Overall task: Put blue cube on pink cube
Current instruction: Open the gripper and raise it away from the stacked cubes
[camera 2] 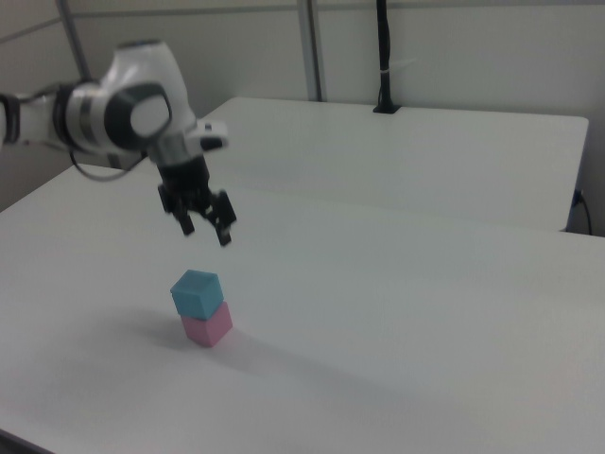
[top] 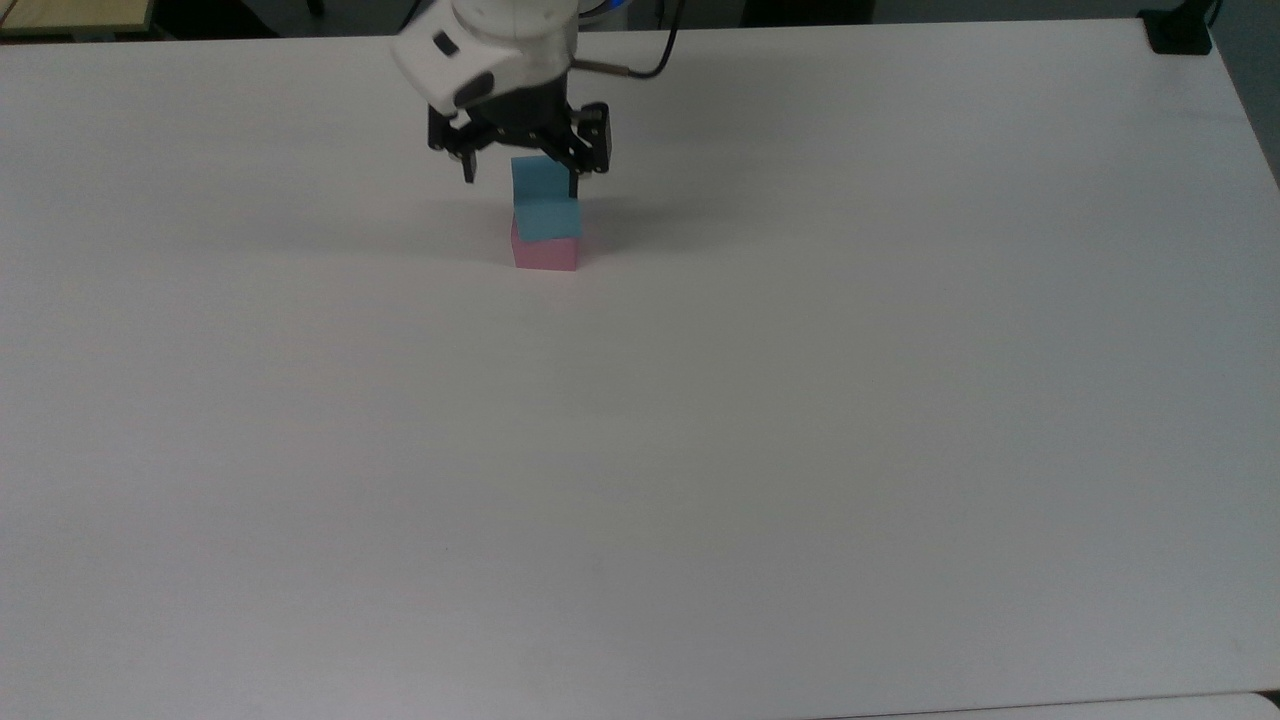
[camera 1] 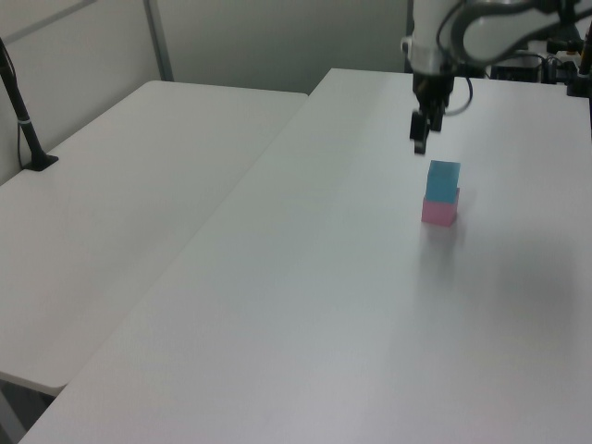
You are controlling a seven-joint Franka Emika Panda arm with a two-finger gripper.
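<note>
The blue cube [top: 545,208] [camera 1: 443,178] [camera 2: 196,292] rests on top of the pink cube [top: 545,254] [camera 1: 438,212] [camera 2: 207,328], turned a little askew on it. Both stand on the white table [top: 700,420]. My gripper [top: 520,178] [camera 1: 419,141] [camera 2: 206,227] hangs open in the air above the stack, its fingers spread wide with nothing between them. In the right view it is clearly above the blue cube and apart from it.
A black cable [top: 640,60] runs from the arm at the table's far edge. A black clamp [top: 1180,30] sits at the top view's far right corner. A second white table [camera 1: 120,176] adjoins in the left view, with a black post [camera 1: 23,116].
</note>
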